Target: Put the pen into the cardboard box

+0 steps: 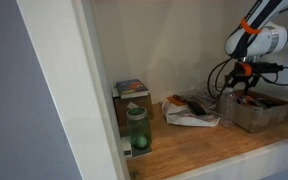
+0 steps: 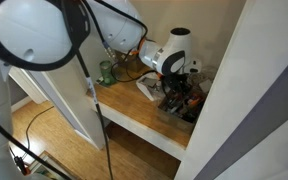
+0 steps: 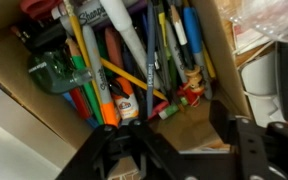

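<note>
The cardboard box (image 3: 199, 120) fills the wrist view. It holds several pens, markers and a glue bottle (image 3: 124, 100), piled toward the far end. I cannot tell which one is the task's pen. My gripper (image 3: 179, 145) hangs at about the height of the box's rim, with its black fingers wide apart and nothing between them. In both exterior views the gripper (image 1: 248, 74) (image 2: 180, 84) sits directly over the box (image 1: 261, 112) (image 2: 176, 112) at the end of the wooden counter.
A clear plastic bottle (image 1: 227, 106) stands next to the box. Packets (image 1: 189, 112) lie mid-counter. A green jar (image 1: 136, 130) (image 2: 106, 70) and a small book-like box (image 1: 132, 90) sit at the other end. Walls enclose the counter.
</note>
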Available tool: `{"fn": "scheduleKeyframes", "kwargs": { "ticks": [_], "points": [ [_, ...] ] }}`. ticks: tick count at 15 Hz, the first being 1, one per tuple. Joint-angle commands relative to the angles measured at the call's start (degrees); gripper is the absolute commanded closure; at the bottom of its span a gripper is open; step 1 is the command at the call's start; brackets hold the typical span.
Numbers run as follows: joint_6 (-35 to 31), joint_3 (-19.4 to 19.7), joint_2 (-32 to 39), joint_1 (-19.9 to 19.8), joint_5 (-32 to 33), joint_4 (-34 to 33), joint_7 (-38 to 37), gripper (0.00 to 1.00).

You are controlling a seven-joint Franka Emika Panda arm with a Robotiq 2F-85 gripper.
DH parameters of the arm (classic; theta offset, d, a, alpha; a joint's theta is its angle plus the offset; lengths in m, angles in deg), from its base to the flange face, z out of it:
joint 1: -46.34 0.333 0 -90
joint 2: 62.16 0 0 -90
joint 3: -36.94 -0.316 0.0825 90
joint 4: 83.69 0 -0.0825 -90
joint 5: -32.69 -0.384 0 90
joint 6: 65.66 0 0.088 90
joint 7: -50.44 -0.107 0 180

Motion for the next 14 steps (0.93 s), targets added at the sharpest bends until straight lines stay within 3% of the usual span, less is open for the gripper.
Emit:
{"fn": "scheduleKeyframes", "kwargs": {
  "ticks": [1, 8, 14],
  "points": [
    [4.96, -2.00, -4.64, -1.46, 0.30, -0.33, 6.53, 0.03],
    [22.03, -4.77, -11.82, -2.20, 0.63, -1.30, 23.50, 0.00],
    [34.21, -4.80, -15.73, -0.54, 3.97, -0.76, 26.35, 0.00]
  ]
}}
